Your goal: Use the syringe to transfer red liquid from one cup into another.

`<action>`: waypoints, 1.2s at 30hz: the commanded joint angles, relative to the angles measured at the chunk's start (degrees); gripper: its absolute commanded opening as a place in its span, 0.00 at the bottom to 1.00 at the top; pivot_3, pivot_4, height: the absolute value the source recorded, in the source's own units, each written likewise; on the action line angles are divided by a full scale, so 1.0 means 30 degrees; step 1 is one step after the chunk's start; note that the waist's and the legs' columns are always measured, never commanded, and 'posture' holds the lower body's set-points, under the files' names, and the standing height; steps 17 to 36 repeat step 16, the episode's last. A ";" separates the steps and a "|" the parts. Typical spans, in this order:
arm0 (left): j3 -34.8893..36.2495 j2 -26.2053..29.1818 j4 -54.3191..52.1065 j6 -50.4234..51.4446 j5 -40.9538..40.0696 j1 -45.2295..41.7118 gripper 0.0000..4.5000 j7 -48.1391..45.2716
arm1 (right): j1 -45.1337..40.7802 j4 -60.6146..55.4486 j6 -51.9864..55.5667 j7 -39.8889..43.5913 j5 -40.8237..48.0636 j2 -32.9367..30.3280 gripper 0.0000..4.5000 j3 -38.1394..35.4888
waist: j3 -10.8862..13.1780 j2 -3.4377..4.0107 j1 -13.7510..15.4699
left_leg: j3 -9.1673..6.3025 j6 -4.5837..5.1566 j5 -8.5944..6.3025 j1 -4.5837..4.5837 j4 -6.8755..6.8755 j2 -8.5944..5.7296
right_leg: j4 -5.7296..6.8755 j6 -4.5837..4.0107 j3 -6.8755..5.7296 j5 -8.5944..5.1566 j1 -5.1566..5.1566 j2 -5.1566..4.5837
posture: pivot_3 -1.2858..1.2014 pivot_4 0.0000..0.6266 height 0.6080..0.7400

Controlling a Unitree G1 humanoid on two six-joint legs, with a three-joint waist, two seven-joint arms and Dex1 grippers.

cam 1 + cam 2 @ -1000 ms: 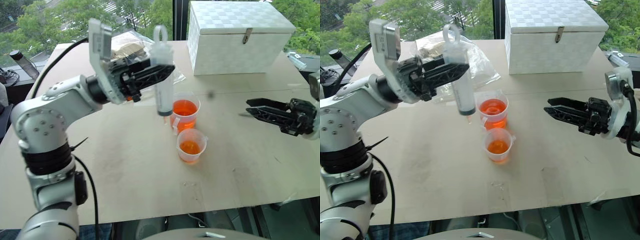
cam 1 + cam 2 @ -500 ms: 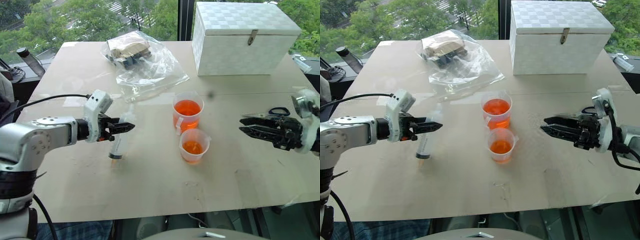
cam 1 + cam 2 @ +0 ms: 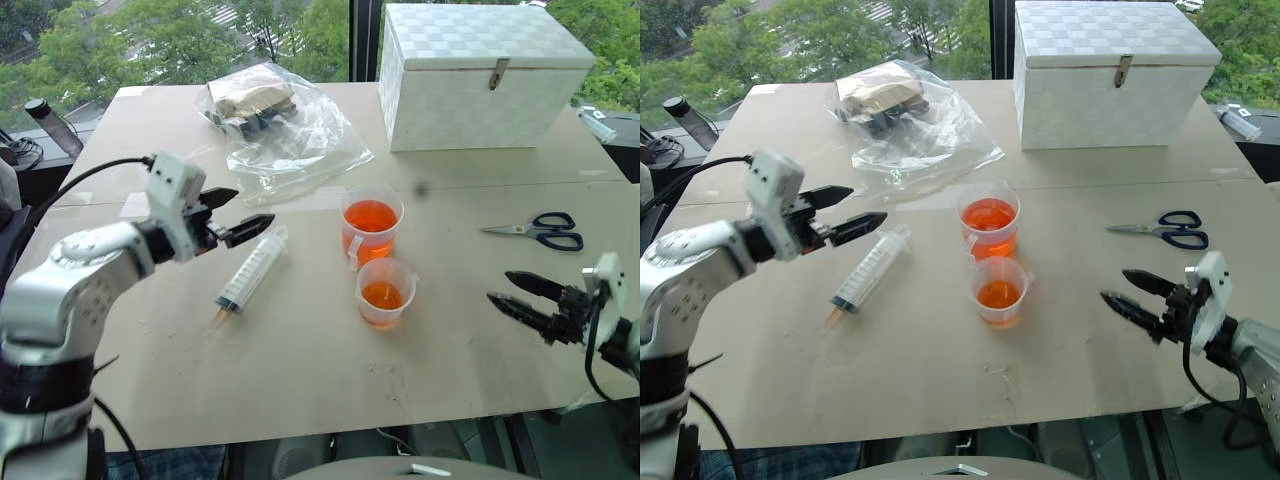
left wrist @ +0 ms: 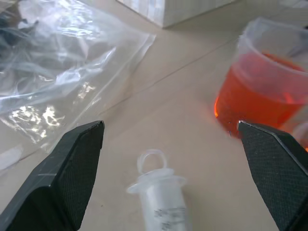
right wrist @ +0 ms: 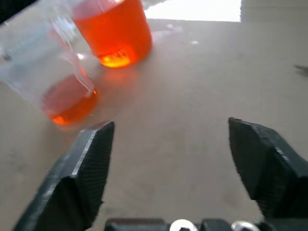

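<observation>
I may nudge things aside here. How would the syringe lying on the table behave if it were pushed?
The syringe lies flat on its round barrel, so it would probably roll sideways. Its flange and ring end might check that. It looks like stiff, light plastic, so it should slide easily across the smooth table.

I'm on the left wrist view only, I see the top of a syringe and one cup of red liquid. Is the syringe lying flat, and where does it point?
Observer: Flat on the table; the syringe has its orange tip toward the robot, its ring end by the open left tool.
Operator: Is there a second cup?
Observer: Yes, the shorter cup stands just in front of the taller cup, holding some red liquid.
Operator: Where's the other tool?
Observer: The right tool hangs open, right of the cups, near the scissors.
</observation>
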 commanded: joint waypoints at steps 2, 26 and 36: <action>0.0760 -0.0260 -0.5047 -0.0367 -0.1394 0.4428 1.00 -0.1558 | -0.0547 0.0820 -0.2993 0.0389 -0.1486 0.1329 0.98 0.0310 | -0.0020 0.0037 -0.0077 | 0.0002 -0.0001 0.0000 0.0011 -0.0001 0.0000 | 0.0004 -0.0002 0.0009 0.0000 0.0008 -0.0006 | 0.52 0.24 1.00; -0.3871 -0.5796 -0.5245 -0.8800 0.7431 1.4062 1.00 0.1115 | 0.0804 0.2000 -0.6333 0.2453 -0.2699 0.2491 0.98 0.0925 | -0.0177 0.0234 0.0093 | 0.0004 0.0098 -0.0061 0.0341 -0.0201 -0.0003 | -0.0169 -0.0048 -0.0005 -0.0006 0.0327 -0.0034 | 0.52 0.24 1.00; -0.3871 -0.5796 -0.5245 -0.8800 0.7431 1.4062 1.00 0.1115 | 0.0804 0.2000 -0.6333 0.2453 -0.2699 0.2491 0.98 0.0925 | -0.0177 0.0234 0.0093 | 0.0004 0.0098 -0.0061 0.0341 -0.0201 -0.0003 | -0.0169 -0.0048 -0.0005 -0.0006 0.0327 -0.0034 | 0.52 0.24 1.00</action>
